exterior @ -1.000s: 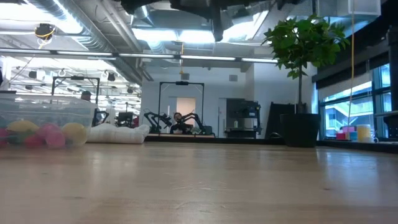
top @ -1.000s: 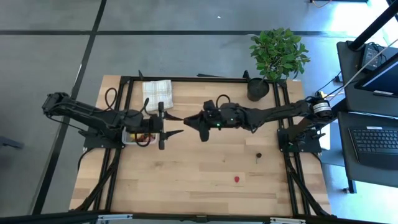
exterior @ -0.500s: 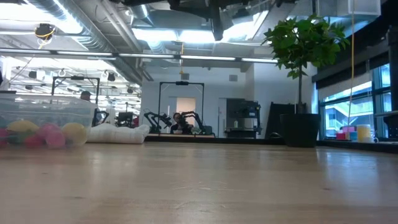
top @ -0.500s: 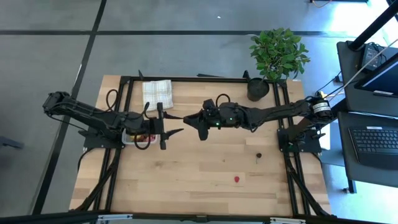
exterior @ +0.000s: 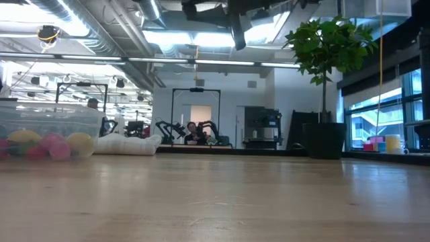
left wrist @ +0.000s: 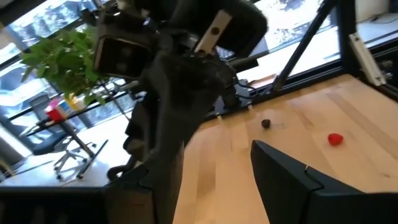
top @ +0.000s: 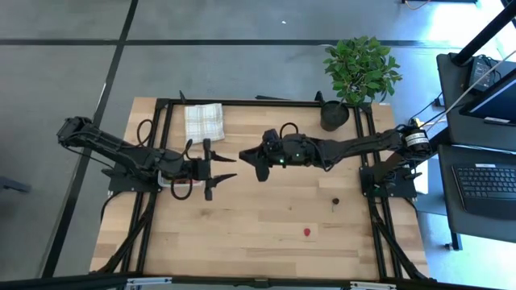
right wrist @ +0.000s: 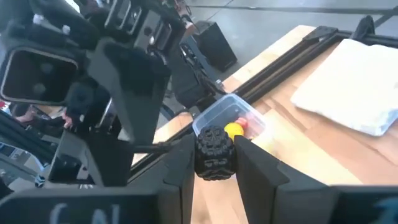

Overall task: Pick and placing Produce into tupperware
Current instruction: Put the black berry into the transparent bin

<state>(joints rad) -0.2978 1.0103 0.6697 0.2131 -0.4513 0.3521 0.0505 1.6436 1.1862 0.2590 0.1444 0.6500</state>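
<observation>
Broadly, by descending size.

Wooden table [top: 266, 217]: carries every item below, both arms reaching in over it.

Leafy potted plant [top: 360, 68]: off the far right corner, no part of the task.

Left gripper [top: 230, 167]: mid-table, fingers spread, nothing between them; pointed toward the right arm.

Right gripper [top: 248, 157]: just beside the left one, tip to tip but apart; fingers clamped on a dark berry [right wrist: 214, 152], raised clear of the wood.

Checked cloth [top: 203, 121]: folded, far edge, left of centre.

Tupperware [exterior: 54, 117]: clear, lidless, left side of the table, largely under the left arm from above; well short of the right gripper's tip.

Produce already inside [exterior: 50, 144]: yellow and pink pieces along the bottom.

Loose red piece [top: 307, 233]: near front edge, right of centre.

Loose dark piece [top: 334, 200]: near it, further back.

Step judged in hand: carrying the gripped berry toward the container, or passing it across to the open left gripper. Next move calls for bringing the berry squarely over the open box, or between the waiting fingers, before releasing. Two loose pieces left afterward.
</observation>
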